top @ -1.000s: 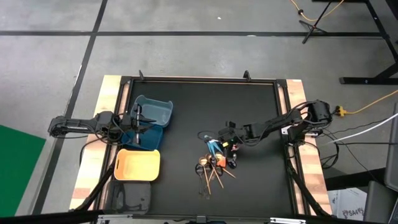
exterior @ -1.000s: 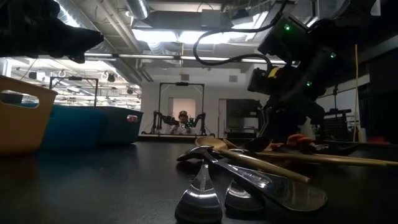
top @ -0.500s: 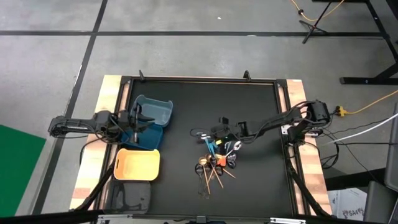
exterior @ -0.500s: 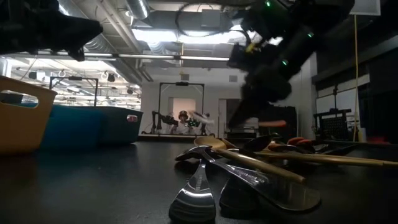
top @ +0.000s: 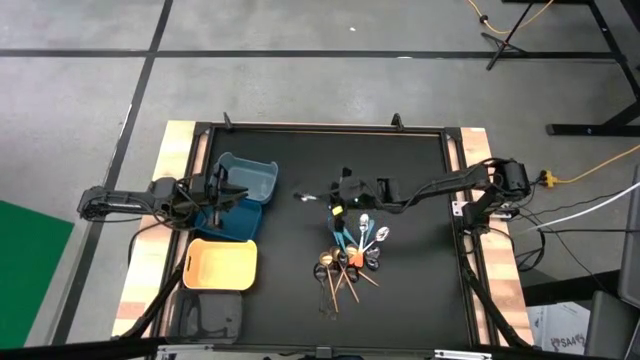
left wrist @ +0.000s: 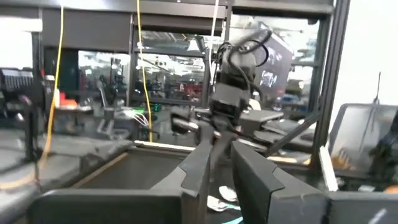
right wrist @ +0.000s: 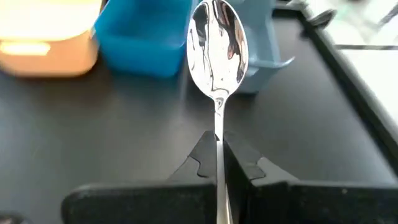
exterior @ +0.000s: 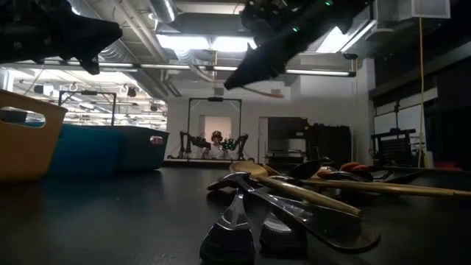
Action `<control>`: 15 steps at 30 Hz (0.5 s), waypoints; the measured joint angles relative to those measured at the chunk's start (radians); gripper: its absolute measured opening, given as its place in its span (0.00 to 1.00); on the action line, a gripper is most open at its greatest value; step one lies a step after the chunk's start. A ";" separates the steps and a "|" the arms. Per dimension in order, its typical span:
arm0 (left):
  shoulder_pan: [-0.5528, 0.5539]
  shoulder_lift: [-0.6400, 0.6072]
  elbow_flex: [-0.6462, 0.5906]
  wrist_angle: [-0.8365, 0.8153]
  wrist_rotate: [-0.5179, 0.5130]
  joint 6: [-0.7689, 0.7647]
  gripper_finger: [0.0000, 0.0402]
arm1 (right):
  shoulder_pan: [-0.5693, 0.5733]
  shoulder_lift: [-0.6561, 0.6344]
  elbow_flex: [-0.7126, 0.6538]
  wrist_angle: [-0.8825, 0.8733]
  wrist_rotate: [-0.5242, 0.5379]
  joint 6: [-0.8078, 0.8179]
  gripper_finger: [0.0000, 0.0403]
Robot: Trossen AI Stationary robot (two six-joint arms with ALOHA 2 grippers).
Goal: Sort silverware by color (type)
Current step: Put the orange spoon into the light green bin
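R gripper (top: 318,197) has lifted off the silverware pile (top: 350,258) and swung toward the table's L side since a sec ago; jaws pinched tight on a silver spoon (right wrist: 217,46), held up in the air mid-table. Looks like a carry toward the bins. Rest of the pile lies nearer the table's front-R part. L gripper (top: 222,188) hovers over the bins, partly open, nothing held as far as visible. Blue bins (top: 250,180) and yellow bin (top: 221,265) sit at L edge; contents not visible, yellow looks bare.

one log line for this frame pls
right gripper: shut on silver spoon, raised, facing bins | left gripper: over blue bin | pile of silverware: mid-table | yellow bin: near blue
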State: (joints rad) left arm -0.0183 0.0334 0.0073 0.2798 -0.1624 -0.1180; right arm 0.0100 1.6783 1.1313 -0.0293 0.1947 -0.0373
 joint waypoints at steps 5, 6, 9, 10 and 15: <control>0.000 0.037 0.000 -0.001 -0.064 -0.124 0.15 | -0.049 0.000 0.052 0.039 0.006 0.002 0.00; 0.000 0.053 0.000 0.001 -0.076 -0.142 0.15 | -0.058 0.000 0.062 0.045 0.006 0.003 0.00; 0.000 0.124 0.000 0.017 -0.115 -0.204 0.15 | -0.082 -0.001 0.073 0.081 0.005 0.003 0.00; 0.000 0.153 0.000 0.039 -0.122 -0.223 0.15 | -0.087 -0.001 0.073 0.097 0.005 0.004 0.00; 0.000 0.339 0.000 0.210 -0.163 -0.267 0.15 | -0.105 -0.001 0.073 0.143 0.004 0.005 0.00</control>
State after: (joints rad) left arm -0.0184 0.3720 0.0072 0.4899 -0.3258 -0.3845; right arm -0.0948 1.6775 1.2045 0.1135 0.1991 -0.0319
